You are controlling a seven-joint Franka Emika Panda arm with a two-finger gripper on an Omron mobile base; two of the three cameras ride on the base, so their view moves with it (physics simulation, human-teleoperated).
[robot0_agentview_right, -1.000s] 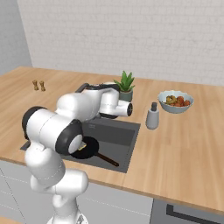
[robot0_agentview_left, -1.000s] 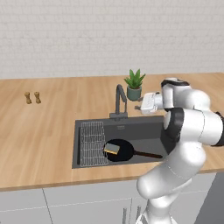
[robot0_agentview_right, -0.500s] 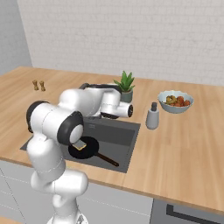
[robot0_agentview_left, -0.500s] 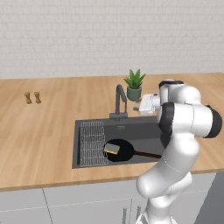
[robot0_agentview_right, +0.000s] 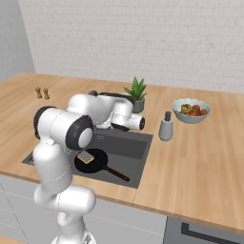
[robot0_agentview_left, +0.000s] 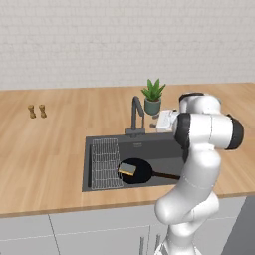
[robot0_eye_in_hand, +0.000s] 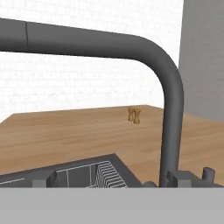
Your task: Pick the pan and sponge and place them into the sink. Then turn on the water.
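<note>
Arm folded tight over the sink (robot0_agentview_left: 94, 164); forearm horizontal, hand level and aimed at the faucet (robot0_agentview_left: 136, 112) from its right side. Gripper (robot0_agentview_left: 160, 120) sits just beside the faucet neck, near the potted plant (robot0_agentview_left: 152, 96). Fingers poke out left of the hand in the left base view, tips visible at the bottom of hand view; jaws spread wide, nothing gripped.

Hand view: faucet neck (robot0_eye_in_hand: 171, 109) arcs across the top and drops down at right (very close to cam), with the wire rack (robot0_eye_in_hand: 105, 173) low in frame and two small brown shakers (robot0_eye_in_hand: 134, 115) far back on the counter (robot0_eye_in_hand: 65, 131).

Pan (robot0_agentview_left: 142, 172) lies flat in basin, handle pointing right. Sponge (robot0_agentview_left: 127, 170) rests on pan's left edge, beside rack (robot0_agentview_left: 105, 162).

Right of sink: soap dispenser (robot0_agentview_right: 166, 127), fruit bowl (robot0_agentview_right: 191, 110), well apart from arm.
</note>
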